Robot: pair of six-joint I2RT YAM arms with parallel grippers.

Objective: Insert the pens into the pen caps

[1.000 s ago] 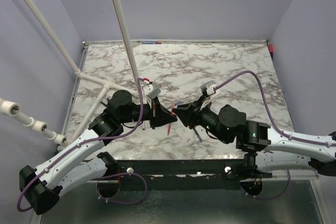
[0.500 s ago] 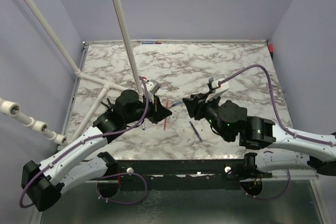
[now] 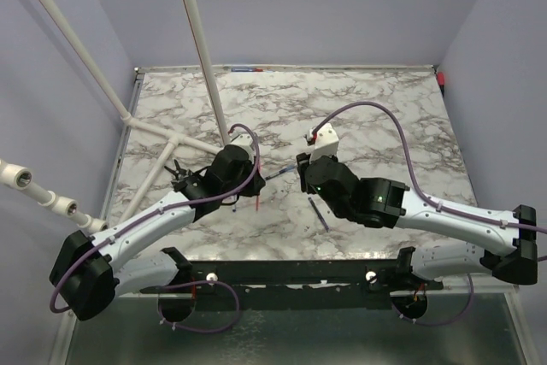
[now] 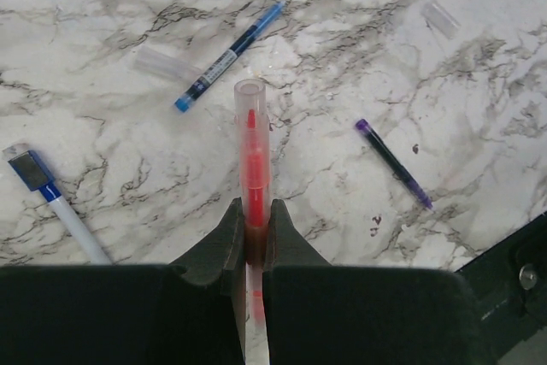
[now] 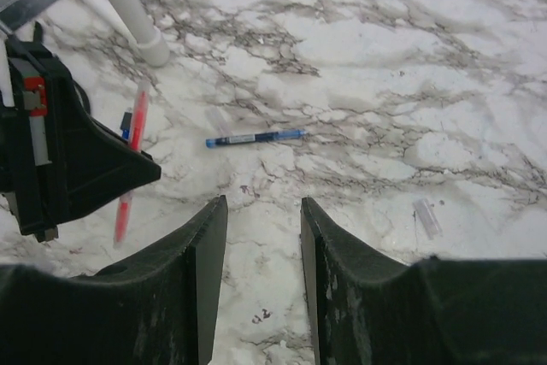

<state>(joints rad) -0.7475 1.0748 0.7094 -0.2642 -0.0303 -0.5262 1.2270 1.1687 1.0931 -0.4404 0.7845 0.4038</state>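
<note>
My left gripper (image 4: 252, 211) is shut on the red pen (image 4: 251, 168), which points down at the marble table. A clear cap (image 4: 250, 98) sits over the pen's tip. In the top view this gripper (image 3: 251, 187) holds the red pen (image 3: 257, 201) left of centre. The blue pen (image 4: 229, 55) lies on the table beyond it, with a clear cap (image 4: 158, 63) beside it. A dark purple pen (image 4: 393, 164) lies to the right, and another clear cap (image 4: 440, 19) lies far right. My right gripper (image 5: 263, 207) is open and empty, above the table near the blue pen (image 5: 255, 137).
Long white pipes (image 3: 198, 40) slant across the table's left side, and one pipe's foot (image 5: 128, 6) stands near the pens. A white marker with a blue end (image 4: 55, 207) lies at the left. A clear cap (image 5: 426, 217) lies to the right of my right gripper.
The two grippers were close together at the centre and have parted. The left one has turned downward with the red pen in it. The right one has swung toward the far side.
</note>
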